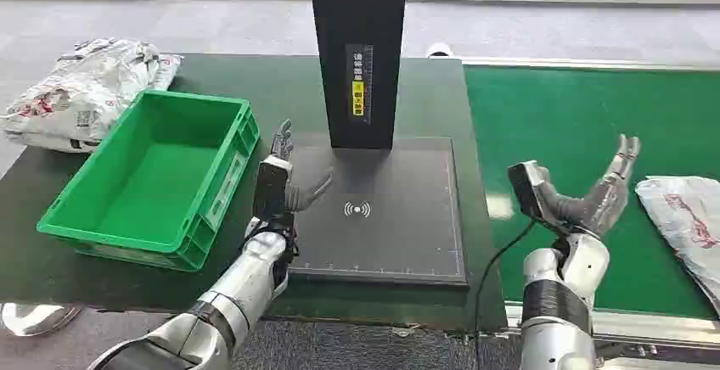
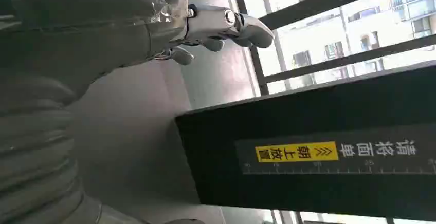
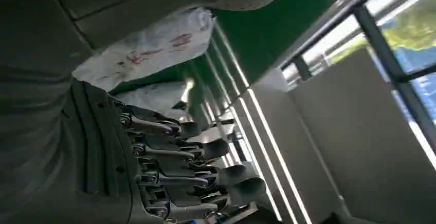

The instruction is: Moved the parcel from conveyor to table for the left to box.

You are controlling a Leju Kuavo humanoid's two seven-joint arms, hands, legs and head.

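Parcel (image 1: 686, 221) lay on green conveyor (image 1: 560, 132), just beside right robot hand (image 1: 594, 196), released, fingers spread. Left robot hand (image 1: 284, 185) released over scanner pad (image 1: 399, 234), beside box (image 1: 153, 175).

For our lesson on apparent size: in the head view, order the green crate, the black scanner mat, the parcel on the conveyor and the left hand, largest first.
1. Black scanner mat and green crate: too alike to rank.
2. Parcel on the conveyor, cut off by the frame edge.
3. Left hand.
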